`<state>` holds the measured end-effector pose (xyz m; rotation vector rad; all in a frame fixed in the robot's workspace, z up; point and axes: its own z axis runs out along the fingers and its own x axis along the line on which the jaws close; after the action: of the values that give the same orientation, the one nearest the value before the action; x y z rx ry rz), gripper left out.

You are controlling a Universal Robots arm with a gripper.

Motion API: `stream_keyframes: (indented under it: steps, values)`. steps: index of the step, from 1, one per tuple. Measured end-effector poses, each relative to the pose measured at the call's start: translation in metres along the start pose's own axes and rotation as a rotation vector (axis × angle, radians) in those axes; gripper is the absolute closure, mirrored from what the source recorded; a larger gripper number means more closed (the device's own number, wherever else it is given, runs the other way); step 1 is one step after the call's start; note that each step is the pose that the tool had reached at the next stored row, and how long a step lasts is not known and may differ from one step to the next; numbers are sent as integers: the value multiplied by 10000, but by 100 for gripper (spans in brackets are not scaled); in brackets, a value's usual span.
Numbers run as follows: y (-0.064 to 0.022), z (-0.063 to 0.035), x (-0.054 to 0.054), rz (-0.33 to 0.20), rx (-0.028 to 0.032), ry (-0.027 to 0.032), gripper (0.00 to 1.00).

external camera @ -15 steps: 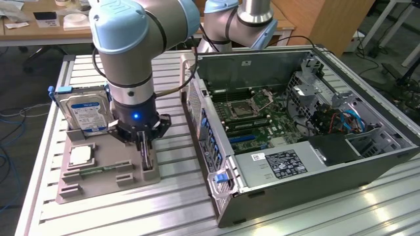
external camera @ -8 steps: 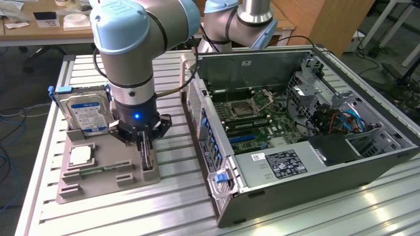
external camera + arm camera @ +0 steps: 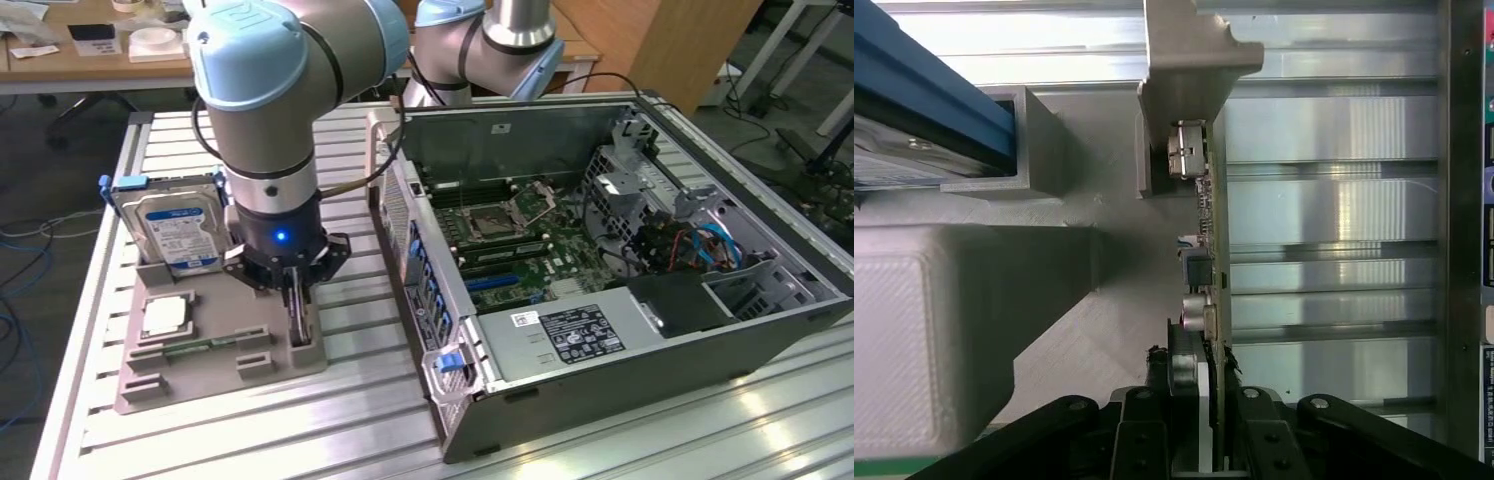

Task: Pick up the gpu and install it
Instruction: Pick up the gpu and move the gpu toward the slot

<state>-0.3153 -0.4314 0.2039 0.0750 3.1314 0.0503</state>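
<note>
The gpu [image 3: 303, 330] stands on its edge in a slot at the near corner of the grey holder block [image 3: 200, 375], towards the computer case. My gripper [image 3: 296, 298] has come straight down over it, and its dark fingers close in on both faces of the card. The wrist view shows the gpu [image 3: 1211, 230] edge-on, thin, with small connectors along one face. My gripper [image 3: 1212, 405] has its pads pressed against the card's two sides. The card is still seated in the holder block [image 3: 1084, 330].
A blue-labelled hard drive [image 3: 180, 228] stands upright at the back of the holder; a silver CPU [image 3: 163, 316] and a green memory stick [image 3: 200, 347] lie in it. The open computer case [image 3: 747, 300] with its motherboard [image 3: 521, 250] lies to the exterior view's right, on the slatted aluminium table [image 3: 347, 420].
</note>
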Motion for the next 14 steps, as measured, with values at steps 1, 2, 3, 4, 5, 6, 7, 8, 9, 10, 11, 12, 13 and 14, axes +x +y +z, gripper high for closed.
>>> stream_keyframes:
  steps: [1, 2, 3, 4, 5, 6, 7, 8, 9, 10, 11, 12, 13, 14]
  values:
    - [0, 0, 0, 0, 0, 1, 72]
    - [0, 0, 0, 0, 0, 0, 72]
    - [0, 1, -1, -1, 0, 0, 72]
    - [0, 1, -1, -1, 0, 0, 72]
    - [0, 1, -1, -1, -1, -1, 72]
    - [0, 1, -1, -2, -1, -1, 72]
    - [-1, 0, -2, -1, -4, -2, 72]
    - [0, -2, -2, -2, -6, -5, 72]
    - [0, -11, -3, -2, -8, -5, 72]
    - [0, -32, -2, -2, -5, -2, 72]
    - [1, -55, -2, -1, -5, -1, 72]
    - [2, -87, -2, -1, -5, -1, 72]
    - [3, -131, -3, -2, -5, -2, 72]
    - [5, -176, -3, -2, -5, -2, 72]
